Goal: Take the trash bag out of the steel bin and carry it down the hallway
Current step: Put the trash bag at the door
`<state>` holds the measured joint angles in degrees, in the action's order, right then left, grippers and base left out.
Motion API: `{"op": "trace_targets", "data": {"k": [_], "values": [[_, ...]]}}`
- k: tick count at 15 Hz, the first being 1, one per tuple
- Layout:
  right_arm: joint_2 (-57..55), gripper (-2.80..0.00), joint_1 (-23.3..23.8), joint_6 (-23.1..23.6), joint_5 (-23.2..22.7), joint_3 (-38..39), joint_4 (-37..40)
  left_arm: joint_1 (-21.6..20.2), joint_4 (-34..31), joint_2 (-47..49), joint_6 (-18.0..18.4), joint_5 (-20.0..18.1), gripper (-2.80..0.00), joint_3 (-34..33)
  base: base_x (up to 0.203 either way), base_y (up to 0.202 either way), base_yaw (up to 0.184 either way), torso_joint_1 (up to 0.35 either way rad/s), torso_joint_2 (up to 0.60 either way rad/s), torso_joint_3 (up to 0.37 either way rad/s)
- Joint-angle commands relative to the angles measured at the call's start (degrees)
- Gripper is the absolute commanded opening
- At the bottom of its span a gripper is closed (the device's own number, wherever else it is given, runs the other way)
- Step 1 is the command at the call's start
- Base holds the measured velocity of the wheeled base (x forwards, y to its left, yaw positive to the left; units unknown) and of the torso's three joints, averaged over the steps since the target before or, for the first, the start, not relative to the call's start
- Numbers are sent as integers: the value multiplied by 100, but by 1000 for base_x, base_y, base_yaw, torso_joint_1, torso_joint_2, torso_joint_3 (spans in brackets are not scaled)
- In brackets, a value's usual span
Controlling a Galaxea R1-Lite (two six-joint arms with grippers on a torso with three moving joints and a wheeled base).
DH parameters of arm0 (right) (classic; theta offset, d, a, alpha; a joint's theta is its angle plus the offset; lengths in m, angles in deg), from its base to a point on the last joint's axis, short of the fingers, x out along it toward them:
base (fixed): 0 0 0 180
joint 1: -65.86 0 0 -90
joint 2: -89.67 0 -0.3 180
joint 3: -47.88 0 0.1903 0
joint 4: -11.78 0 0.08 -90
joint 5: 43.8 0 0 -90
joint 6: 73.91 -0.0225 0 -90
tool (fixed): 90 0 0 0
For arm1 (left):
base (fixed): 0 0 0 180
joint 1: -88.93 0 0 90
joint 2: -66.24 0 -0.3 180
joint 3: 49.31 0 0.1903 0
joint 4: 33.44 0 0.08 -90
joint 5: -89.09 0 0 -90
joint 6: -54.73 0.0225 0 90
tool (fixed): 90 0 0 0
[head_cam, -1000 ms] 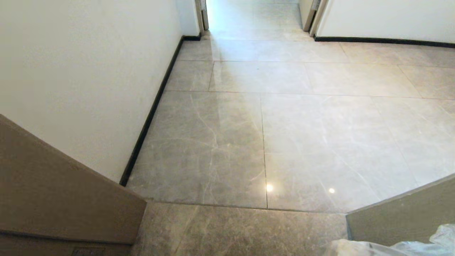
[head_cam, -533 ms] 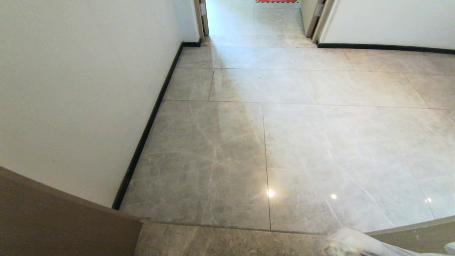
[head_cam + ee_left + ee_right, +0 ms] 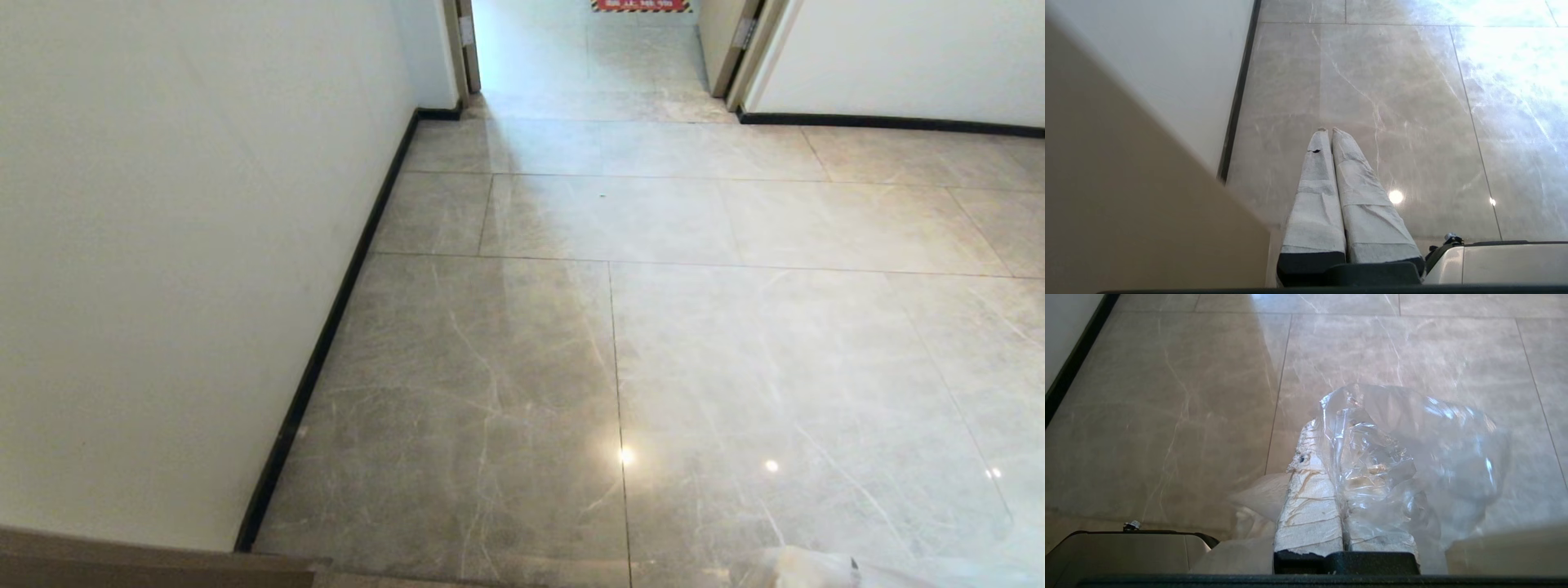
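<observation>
My right gripper (image 3: 1318,426) is shut on the trash bag (image 3: 1412,457), a clear crinkly film bunched between its taped fingers and billowing out over one of them. A strip of the bag (image 3: 824,567) also shows at the bottom right of the head view. My left gripper (image 3: 1329,130) hangs shut and empty over the floor, close to the left wall. The hallway (image 3: 653,310) of glossy grey marbled tiles stretches ahead. The steel bin is out of view.
A white wall with black skirting (image 3: 318,359) runs along the left. A brown door frame edge (image 3: 122,559) sits at the bottom left. Ahead is an open doorway (image 3: 588,49) with a red floor sign (image 3: 641,5) beyond it. Another white wall (image 3: 906,57) stands at far right.
The whole view has shifted forward down the hallway: the brown frame at the lower right corner has slid out of view, the left one has shrunk to a thin strip and the far doorway is nearer. The bag stays in my right gripper.
</observation>
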<state>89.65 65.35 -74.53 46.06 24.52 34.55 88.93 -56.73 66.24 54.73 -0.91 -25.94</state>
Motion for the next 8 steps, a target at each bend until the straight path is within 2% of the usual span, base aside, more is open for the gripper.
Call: {"op": "trace_targets", "data": {"k": [1, 8], "values": [[-6, -280, -2, 1, -4, 9, -2, 0, 2, 0, 0, 0, -280, 0, 194, 0, 2, 2, 2, -1], [-6, -280, -2, 1, -4, 9, -2, 0, 2, 0, -3, 0, -280, 0, 193, 0, 0, 3, 3, 2]]}}
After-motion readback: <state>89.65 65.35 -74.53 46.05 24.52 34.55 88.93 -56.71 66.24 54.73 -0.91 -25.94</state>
